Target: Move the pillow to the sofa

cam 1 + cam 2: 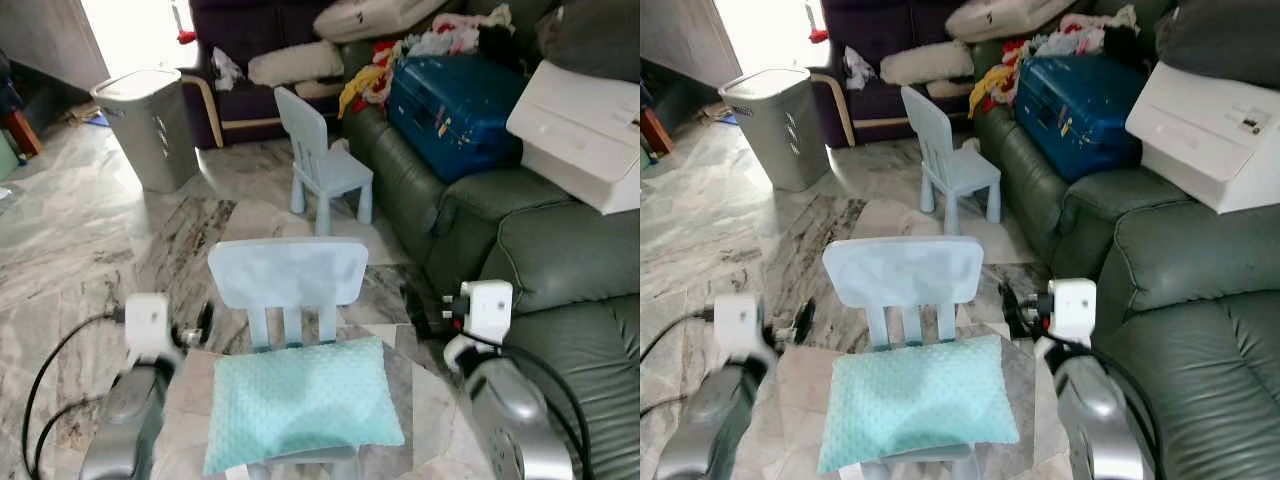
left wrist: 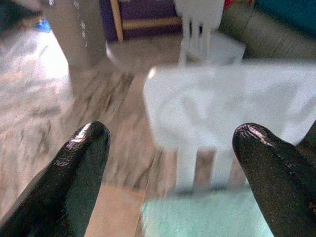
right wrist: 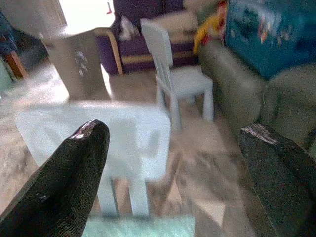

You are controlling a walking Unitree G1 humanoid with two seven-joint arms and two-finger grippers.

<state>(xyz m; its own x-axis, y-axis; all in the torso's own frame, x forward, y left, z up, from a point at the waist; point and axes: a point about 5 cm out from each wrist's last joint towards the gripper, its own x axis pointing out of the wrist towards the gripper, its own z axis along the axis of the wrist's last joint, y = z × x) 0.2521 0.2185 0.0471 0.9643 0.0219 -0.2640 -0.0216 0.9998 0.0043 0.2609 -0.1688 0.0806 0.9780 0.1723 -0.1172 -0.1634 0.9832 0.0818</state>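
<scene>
Pillow (image 1: 300,400) lies on the near chair (image 1: 288,275); both wrist views show each pincer (image 2: 170,148) (image 3: 173,148) spread wide.

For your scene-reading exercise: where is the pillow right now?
The pillow lies on the near blue chair's seat, low and centre in the eye views, between the left gripper and right gripper.

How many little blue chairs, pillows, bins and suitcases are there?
Little blue chairs: 2, the near chair under the pillow and the far chair
Teal pillows: 1, the pillow
Grey bins: 1, the bin
Blue suitcases: 1, the suitcase
Total: 5
</scene>
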